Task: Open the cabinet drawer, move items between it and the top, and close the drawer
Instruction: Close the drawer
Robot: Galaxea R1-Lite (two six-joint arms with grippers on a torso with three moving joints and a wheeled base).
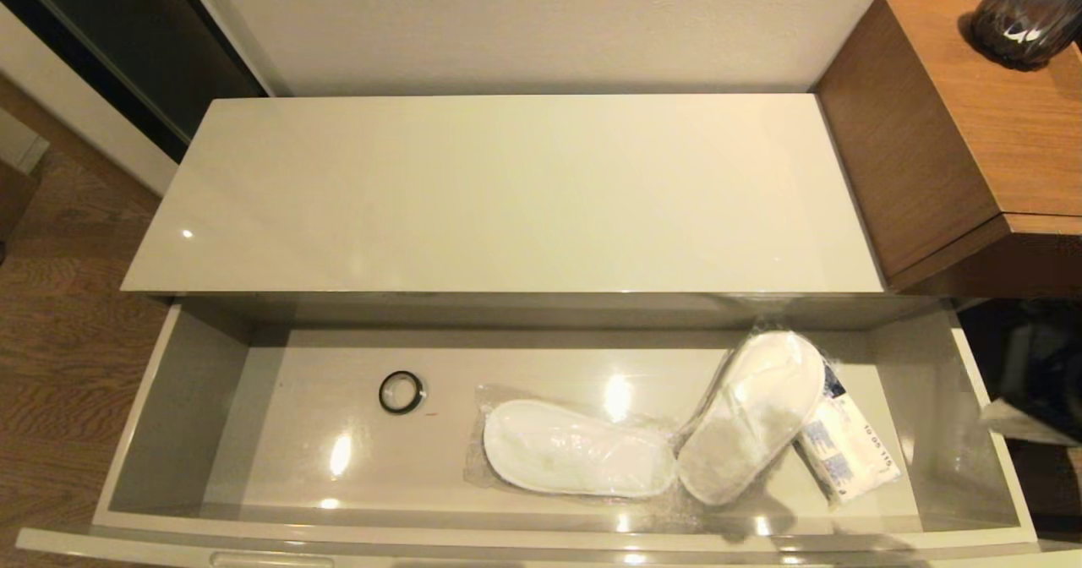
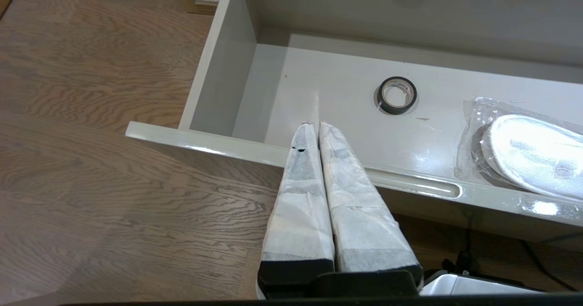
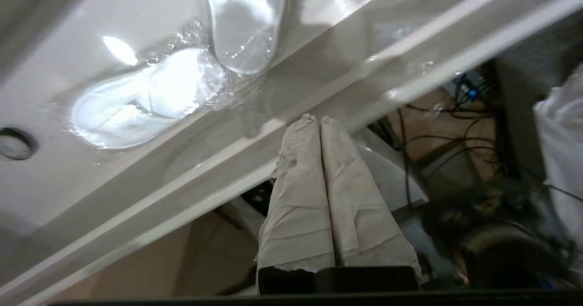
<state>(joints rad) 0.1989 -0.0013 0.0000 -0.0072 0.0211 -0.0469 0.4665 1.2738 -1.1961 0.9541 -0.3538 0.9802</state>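
Observation:
The wide cream drawer (image 1: 182, 382) stands pulled out below the bare glossy cabinet top (image 1: 507, 196). Inside lie a black tape roll (image 1: 401, 392) left of centre and two white slippers in clear plastic, one flat (image 1: 575, 460), one angled (image 1: 752, 412) beside it. Only my right arm shows in the head view. In the left wrist view my left gripper (image 2: 316, 124) is shut and empty, just above the drawer's front edge (image 2: 200, 143), short of the tape roll (image 2: 396, 95). In the right wrist view my right gripper (image 3: 316, 117) is shut and empty, outside the drawer front (image 3: 205, 169), near the slippers (image 3: 136, 101).
A white packet with blue print (image 1: 845, 445) lies at the drawer's right end, partly under the angled slipper. A taller brown wooden unit (image 1: 955, 128) with a dark vase (image 1: 1027, 14) stands right of the top. Wood floor (image 1: 59, 331) lies to the left; cables (image 3: 446, 133) run below the drawer.

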